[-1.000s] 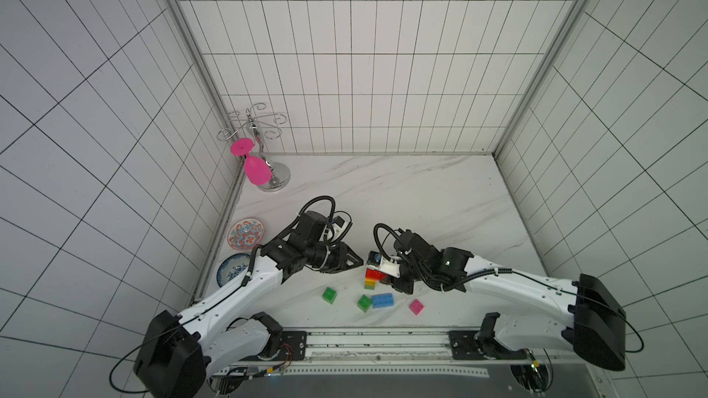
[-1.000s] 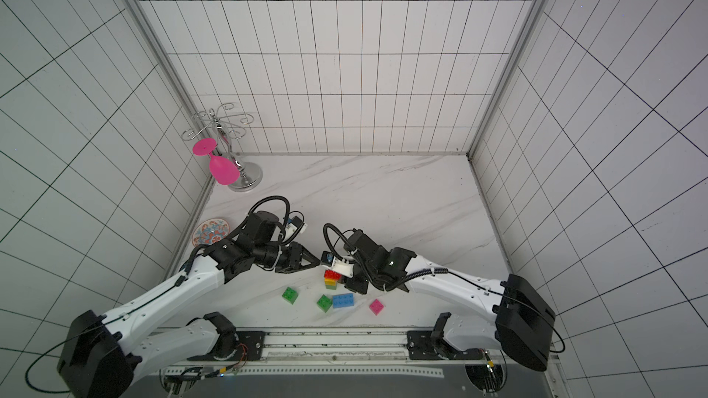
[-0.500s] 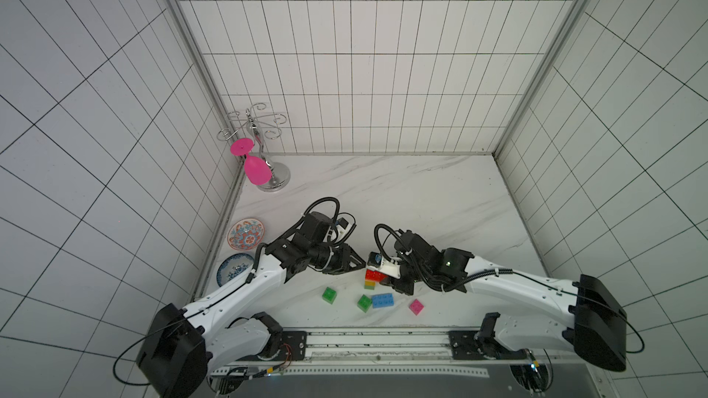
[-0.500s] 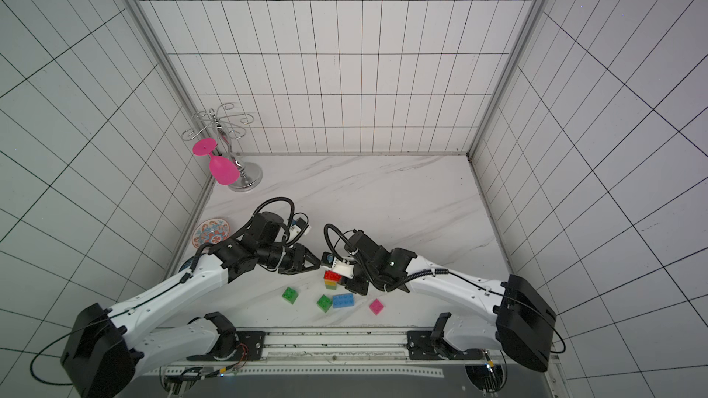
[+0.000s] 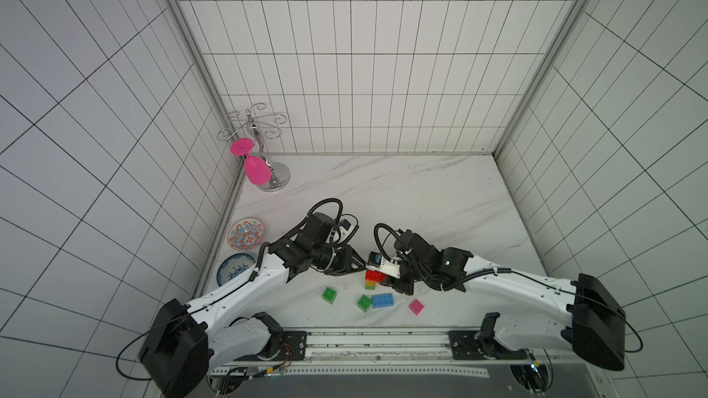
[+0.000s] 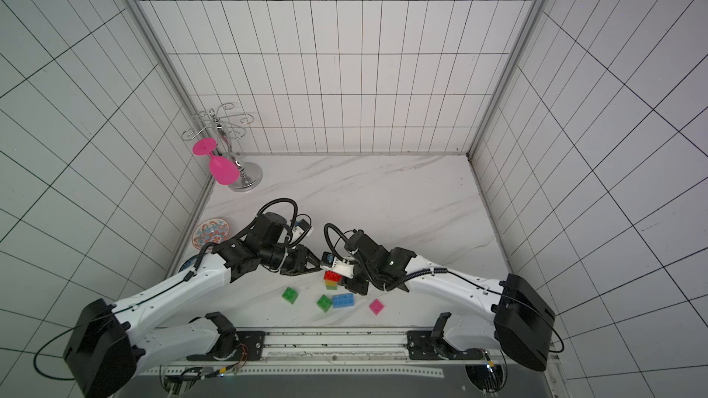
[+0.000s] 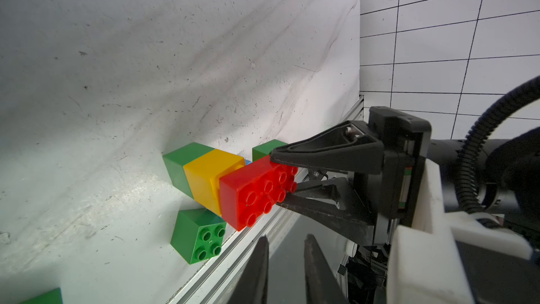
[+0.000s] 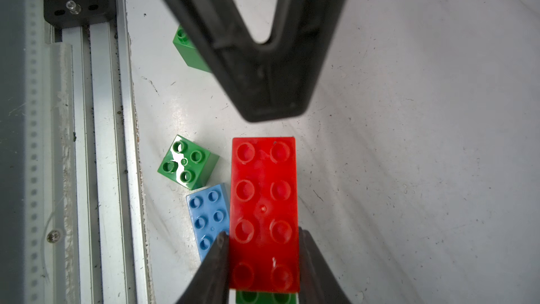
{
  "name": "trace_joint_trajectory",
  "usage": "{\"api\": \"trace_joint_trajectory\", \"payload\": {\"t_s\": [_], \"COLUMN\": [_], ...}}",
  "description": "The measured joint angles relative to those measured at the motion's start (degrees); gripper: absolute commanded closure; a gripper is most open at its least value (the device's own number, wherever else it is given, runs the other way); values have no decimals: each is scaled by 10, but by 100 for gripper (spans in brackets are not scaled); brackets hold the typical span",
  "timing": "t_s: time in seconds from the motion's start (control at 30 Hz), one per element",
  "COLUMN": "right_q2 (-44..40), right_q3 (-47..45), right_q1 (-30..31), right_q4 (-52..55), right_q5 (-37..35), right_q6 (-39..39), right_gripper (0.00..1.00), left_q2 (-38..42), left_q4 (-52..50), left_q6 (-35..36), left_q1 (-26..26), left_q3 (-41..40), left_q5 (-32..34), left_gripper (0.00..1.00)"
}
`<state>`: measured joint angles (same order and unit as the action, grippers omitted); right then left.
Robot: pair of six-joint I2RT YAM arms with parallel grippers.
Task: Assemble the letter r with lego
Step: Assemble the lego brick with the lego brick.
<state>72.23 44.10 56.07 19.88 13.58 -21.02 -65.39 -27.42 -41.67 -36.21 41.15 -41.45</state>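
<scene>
A lego stack stands near the table's front: a green cube (image 7: pixel 178 165) at the base, a yellow cube (image 7: pixel 207 179) on it, and a long red brick (image 5: pixel 373 275) (image 8: pixel 264 200) on top, overhanging. My right gripper (image 8: pixel 263 233) (image 5: pixel 385 281) is shut on one end of the red brick. My left gripper (image 5: pixel 358 264) (image 7: pixel 287 237) hovers just beside the brick's free end, its fingers slightly apart with nothing between them. Loose lego lies in front: two green cubes (image 5: pixel 329 295) (image 5: pixel 364 302), a blue brick (image 5: pixel 382 300) and a pink cube (image 5: pixel 416 306).
A metal glass stand with a pink wine glass (image 5: pixel 257 172) occupies the back left corner. Two patterned plates (image 5: pixel 246 233) (image 5: pixel 233 268) lie along the left wall. The aluminium rail (image 5: pixel 383 338) runs along the table's front edge, close to the loose bricks.
My left gripper has crept to the right, closer to the red brick's free end. The right gripper and the stack have stayed put.
</scene>
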Motion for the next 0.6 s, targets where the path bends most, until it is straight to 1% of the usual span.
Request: {"api": "trace_joint_trajectory", "payload": {"t_s": [0.6], "right_q2": [6], "right_q3": [0], "right_q1": [-12], "right_q4": [-5], "right_q5": [12], "right_q6": [2], "right_gripper": [100], "left_q2": [-47], "left_q4": [19], "left_q6": [-6], "left_q1": [-31], "left_q3": [0], "left_q5": [0], "left_gripper": [76]}}
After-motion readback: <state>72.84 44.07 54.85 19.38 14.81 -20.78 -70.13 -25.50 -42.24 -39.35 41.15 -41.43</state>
